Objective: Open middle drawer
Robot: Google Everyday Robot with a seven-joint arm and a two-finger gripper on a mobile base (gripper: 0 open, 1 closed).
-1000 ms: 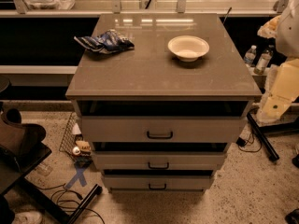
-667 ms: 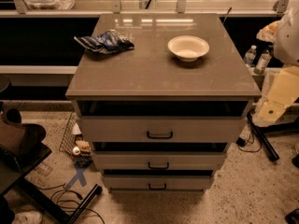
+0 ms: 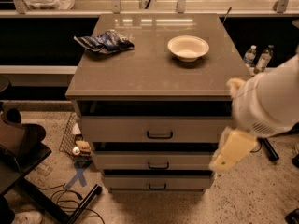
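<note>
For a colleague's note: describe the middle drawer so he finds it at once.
Find the grey-beige cabinet with a white bowl on top. The middle drawer is second of three, shorter-fronted than the top drawer, above the bottom drawer; the gripper hangs before its right end.

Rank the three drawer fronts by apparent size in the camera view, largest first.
Largest: top drawer.
Then: middle drawer.
Smallest: bottom drawer, though it is likely farthest from the camera.
The gripper hangs at the middle drawer's right end.
</note>
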